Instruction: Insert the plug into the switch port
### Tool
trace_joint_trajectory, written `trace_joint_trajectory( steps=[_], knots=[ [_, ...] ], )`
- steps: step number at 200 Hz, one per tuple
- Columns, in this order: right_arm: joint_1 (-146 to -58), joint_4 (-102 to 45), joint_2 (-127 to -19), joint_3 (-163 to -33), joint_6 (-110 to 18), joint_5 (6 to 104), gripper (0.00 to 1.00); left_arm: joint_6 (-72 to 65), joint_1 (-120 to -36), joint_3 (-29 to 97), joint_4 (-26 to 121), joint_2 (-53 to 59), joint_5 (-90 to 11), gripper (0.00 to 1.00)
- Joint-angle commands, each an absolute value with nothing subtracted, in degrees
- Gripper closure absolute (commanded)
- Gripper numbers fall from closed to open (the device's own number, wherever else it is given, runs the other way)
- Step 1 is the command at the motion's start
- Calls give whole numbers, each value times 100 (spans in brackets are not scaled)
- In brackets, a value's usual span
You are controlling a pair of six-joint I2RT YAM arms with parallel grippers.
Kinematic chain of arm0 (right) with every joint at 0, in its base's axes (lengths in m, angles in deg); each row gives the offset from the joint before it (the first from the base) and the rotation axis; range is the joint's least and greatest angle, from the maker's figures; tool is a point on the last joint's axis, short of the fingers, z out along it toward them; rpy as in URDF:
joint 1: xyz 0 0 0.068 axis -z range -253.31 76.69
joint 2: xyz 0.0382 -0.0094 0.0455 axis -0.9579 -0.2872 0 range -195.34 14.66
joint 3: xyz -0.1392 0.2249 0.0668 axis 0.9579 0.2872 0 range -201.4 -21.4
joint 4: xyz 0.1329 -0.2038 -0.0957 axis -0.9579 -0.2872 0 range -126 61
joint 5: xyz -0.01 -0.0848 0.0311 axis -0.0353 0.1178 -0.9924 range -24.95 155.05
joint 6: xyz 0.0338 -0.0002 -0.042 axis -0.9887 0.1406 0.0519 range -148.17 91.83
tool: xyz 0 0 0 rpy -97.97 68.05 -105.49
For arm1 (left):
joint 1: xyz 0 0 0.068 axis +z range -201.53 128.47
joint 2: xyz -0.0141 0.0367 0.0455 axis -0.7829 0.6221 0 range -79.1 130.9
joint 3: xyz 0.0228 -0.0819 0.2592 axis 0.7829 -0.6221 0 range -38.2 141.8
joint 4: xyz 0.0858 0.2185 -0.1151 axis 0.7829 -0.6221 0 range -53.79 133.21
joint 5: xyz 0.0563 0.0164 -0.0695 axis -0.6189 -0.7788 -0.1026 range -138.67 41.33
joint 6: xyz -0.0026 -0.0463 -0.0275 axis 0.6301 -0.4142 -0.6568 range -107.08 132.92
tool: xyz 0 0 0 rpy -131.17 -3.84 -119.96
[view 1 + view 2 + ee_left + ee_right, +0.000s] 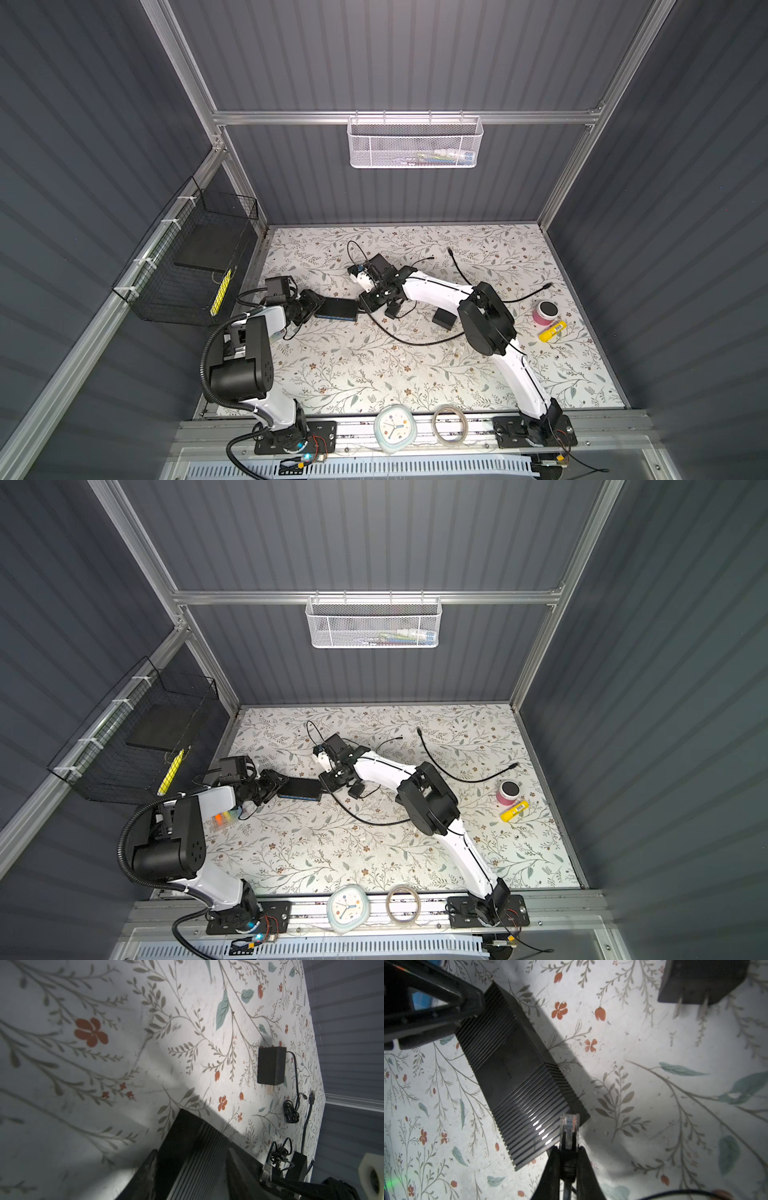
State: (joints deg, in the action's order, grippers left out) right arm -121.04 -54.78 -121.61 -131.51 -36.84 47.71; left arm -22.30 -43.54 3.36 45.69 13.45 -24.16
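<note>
A: Plug?
B: Clear RJ45 plug [569, 1126], rear pinched in right gripper [568, 1153]; fingers [550, 1169] nearly together. Tip sticks out past the fingertips, over a corner of the switch [517, 1076]. Touching or not, can't tell.
A: Switch port?
B: Can't make it out. Blue strip [337, 318] runs along one long side.
A: Other side?
B: Left gripper [311, 306] approx. half spread, fingers [241, 1164] open at the switch's end opposite the plug.
A: Writing?
B: Faint mark on switch lid, unreadable. Black pwr adapter [702, 980] lies well beyond right fingertips, prongs facing them.
</note>
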Motion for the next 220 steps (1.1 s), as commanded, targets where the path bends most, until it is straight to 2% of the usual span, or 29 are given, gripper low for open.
trace_joint_trajectory(
  steps=[1,90,118,145,190,220],
  knots=[
    [-12129,-5571,-12401,-13365,-3741,4642,100,-2303,-4327,160,4604,1286,-2235,48],
    [-12130,-6133,-12881,-14324,-3348,4233,100,-2751,-4327,-489,4614,520,-2079,48],
    [-12126,-6330,-12896,-14471,-3159,4261,100,-2633,-4327,-575,4057,26,-2436,48],
    [-12121,-6480,-12601,-14259,-2974,4371,100,-2430,-4309,-142,3647,-184,-2744,48],
    [-12196,-6525,-11659,-13248,-2720,4914,100,-2010,-4309,939,3553,549,-2817,48],
    [-12333,-6460,-11345,-12732,-2827,4970,100,-2034,-4333,1265,4101,1361,-2024,50]
  ],
)
